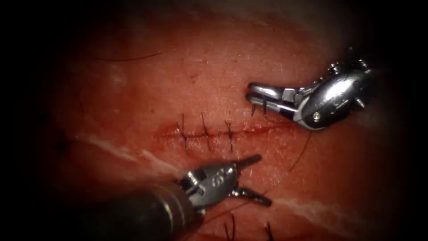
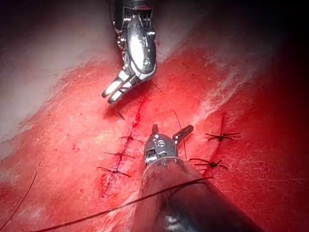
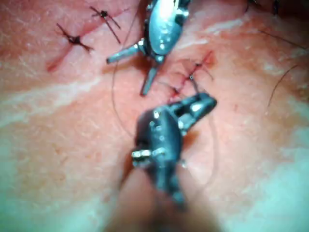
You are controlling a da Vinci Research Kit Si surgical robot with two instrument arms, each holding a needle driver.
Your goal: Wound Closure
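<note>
Tissue: pork belly is being shown as a wet red surface crossed by pale fatty streaks; red fluid is being seen along the cut.
Cut: it is being seen running across the middle of the endoscope view; its left stretch is being held shut by three stitches, while its right stretch is lying unstitched.
Left tool: its jaws are being held wide apart just below the cut, under the stitches; nothing is being gripped between them.
Right tool: it is being held just above the right stretch of the cut, its jaws nearly together; whether anything is being gripped cannot be told.
Thread: a thin dark strand is being seen curving from below the right tool, across the right end of the cut, toward the left tool; in the left wrist view a further length is being draped over the left tool's shaft.
Needle: its place cannot be told.
Other stitches: two more are being seen beside the left tool in the left wrist view.
</note>
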